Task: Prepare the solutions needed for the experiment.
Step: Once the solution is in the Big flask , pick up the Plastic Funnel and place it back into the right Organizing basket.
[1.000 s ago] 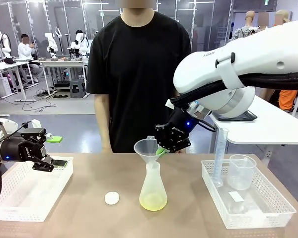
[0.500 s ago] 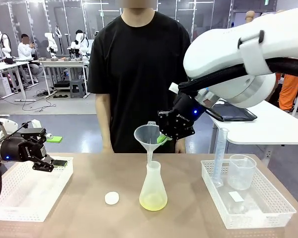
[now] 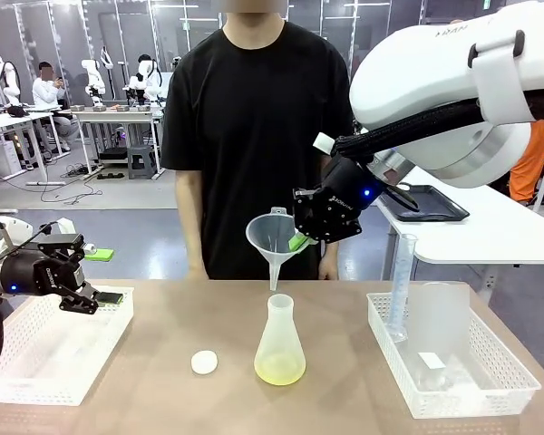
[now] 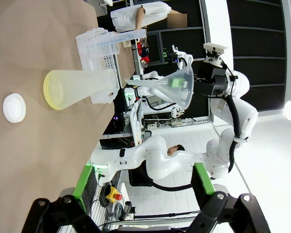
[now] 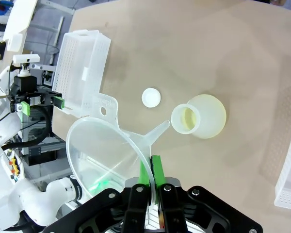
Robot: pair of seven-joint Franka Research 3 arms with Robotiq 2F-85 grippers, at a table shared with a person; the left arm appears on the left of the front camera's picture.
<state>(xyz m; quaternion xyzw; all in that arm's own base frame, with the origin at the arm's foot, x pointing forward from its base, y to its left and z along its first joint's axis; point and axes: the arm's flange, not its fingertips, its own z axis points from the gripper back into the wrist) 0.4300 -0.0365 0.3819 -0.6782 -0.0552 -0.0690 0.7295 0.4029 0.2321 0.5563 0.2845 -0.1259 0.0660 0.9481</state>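
Observation:
A translucent conical flask (image 3: 279,340) stands mid-table, and the solutions (image 3: 279,368) lie in its bottom as a shallow pale yellow-green layer. My right gripper (image 3: 299,243) is shut on the rim of a clear plastic funnel (image 3: 270,237). The funnel hangs above the flask with its spout clear of the neck. From the right wrist, the funnel (image 5: 106,145) is pinched between the green pads (image 5: 156,170), with the flask (image 5: 199,115) below. My left gripper (image 3: 102,294) stands open over the left tray (image 3: 36,362). Seen from the left wrist, the flask (image 4: 77,87) and funnel (image 4: 177,87) lie far off.
A small white cap (image 3: 204,362) lies on the table left of the flask. The right tray (image 3: 490,390) holds a graduated cylinder (image 3: 401,285) and a beaker (image 3: 438,317). A person in a black shirt (image 3: 254,118) stands at the far edge.
My right gripper has lifted the funnel up and slightly right, drawing its spout out of the flask's neck. The left arm has not moved.

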